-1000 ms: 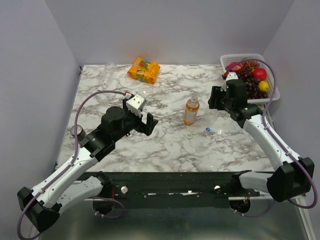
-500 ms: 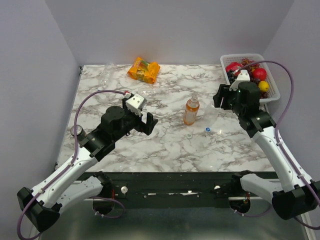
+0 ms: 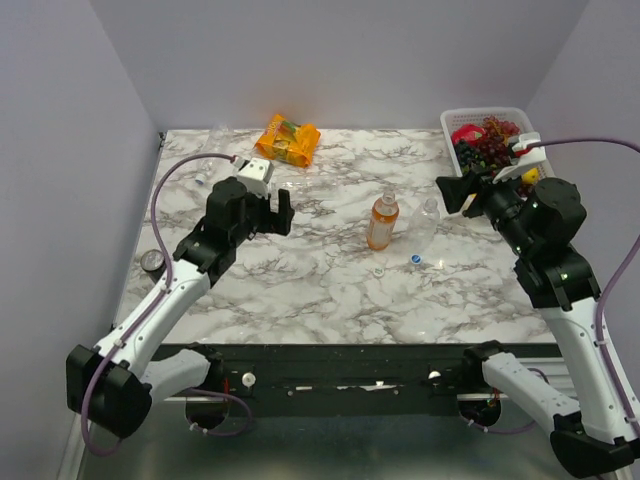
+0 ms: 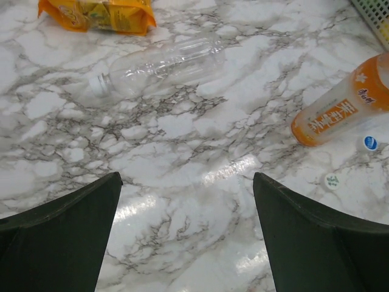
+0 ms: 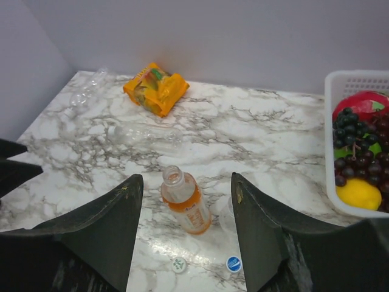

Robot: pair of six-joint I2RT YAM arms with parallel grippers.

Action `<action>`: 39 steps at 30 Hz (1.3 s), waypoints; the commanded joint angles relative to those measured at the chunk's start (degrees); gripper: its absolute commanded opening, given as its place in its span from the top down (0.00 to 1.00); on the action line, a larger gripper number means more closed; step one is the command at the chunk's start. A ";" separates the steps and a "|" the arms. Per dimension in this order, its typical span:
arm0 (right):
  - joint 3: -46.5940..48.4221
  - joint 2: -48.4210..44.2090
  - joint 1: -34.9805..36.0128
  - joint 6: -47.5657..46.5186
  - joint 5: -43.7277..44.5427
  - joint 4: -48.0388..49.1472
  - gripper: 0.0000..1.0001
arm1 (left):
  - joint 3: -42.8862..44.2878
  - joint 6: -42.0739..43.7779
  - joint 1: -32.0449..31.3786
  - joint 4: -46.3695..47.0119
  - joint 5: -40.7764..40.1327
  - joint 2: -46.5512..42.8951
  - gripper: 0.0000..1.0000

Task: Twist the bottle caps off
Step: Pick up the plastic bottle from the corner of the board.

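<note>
1. Now, versus half a second back: the left arm (image 3: 185, 275) has swung toward the far-left side of the desk (image 3: 300, 290), and the right arm (image 3: 555, 270) sits higher and further right. The bottles and loose caps have not moved.
2. Left jaws: spread wide and empty over bare marble. Right jaws: part open and empty, raised above the desk.
3. Bottles, count four:
   - The orange bottle (image 5: 185, 204) is upright mid-desk with its neck open.
   - The near clear bottle (image 3: 425, 220) is just right of it.
   - The lying clear bottle (image 4: 161, 64) is on its side, further left.
   - The corner clear bottle (image 5: 88, 85) is far-left; I cannot tell whether it is capped.
4. Loose caps, count two: the white cap (image 5: 178, 264) and the blue cap (image 5: 233, 263) lie in front of the orange bottle, close together but not touching.
5. Others: one snack packet (image 3: 288, 138) and one fruit basket (image 3: 548, 185).
</note>
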 commanded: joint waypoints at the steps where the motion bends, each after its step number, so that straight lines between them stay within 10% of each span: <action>1: -2.17 -1.61 0.34 1.74 -6.57 1.84 0.33 | 9.21 15.77 0.49 4.75 6.17 7.21 0.01; 16: -4.90 -15.50 0.34 -0.63 -5.87 -7.38 0.32 | 38.49 53.58 1.02 -7.82 11.64 43.87 0.02; 39: -6.49 -14.98 0.34 -2.21 -5.26 -7.29 0.31 | 66.20 56.15 1.37 -23.47 12.95 72.88 0.01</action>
